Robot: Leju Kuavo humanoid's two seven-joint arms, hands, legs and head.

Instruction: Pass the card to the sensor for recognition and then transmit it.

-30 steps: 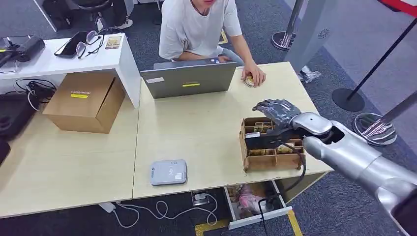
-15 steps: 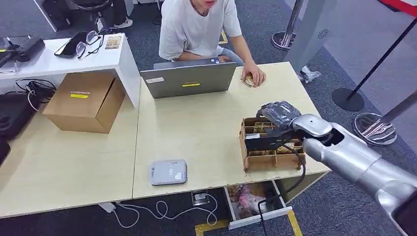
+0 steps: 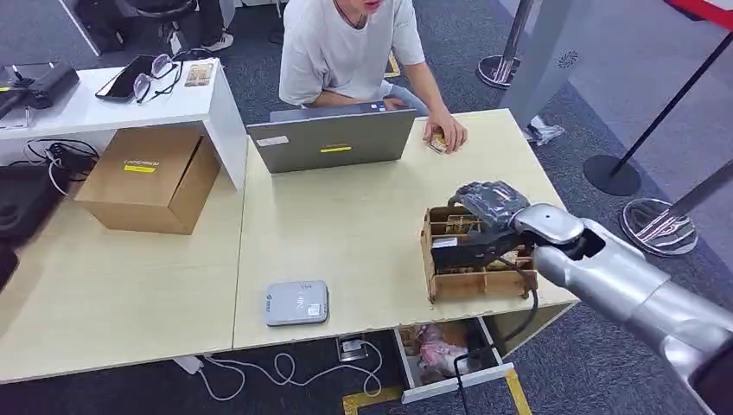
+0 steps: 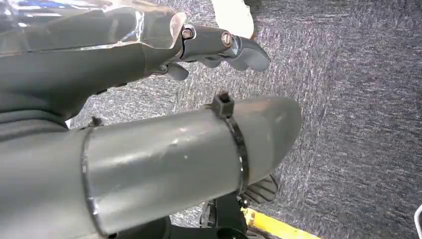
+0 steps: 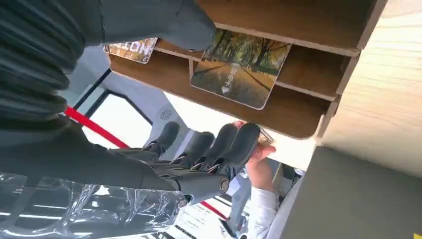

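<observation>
Card [image 5: 240, 67] upright in rack [image 5: 318, 30], long axis vertical

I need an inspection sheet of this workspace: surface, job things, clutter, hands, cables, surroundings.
Surface: light wooden table.
Job's things: wooden card rack near the table's right edge; a card in one compartment; grey sensor near the front edge.
Clutter: laptop, cardboard box.
Hands: right robot hand over the rack, holding nothing; left robot hand hangs above carpet.
Cables: white cable below the table.
Surroundings: person behind the laptop.

laptop [image 3: 333, 138] – open, far edge | cardboard box [image 3: 149, 178] – left desk
</observation>
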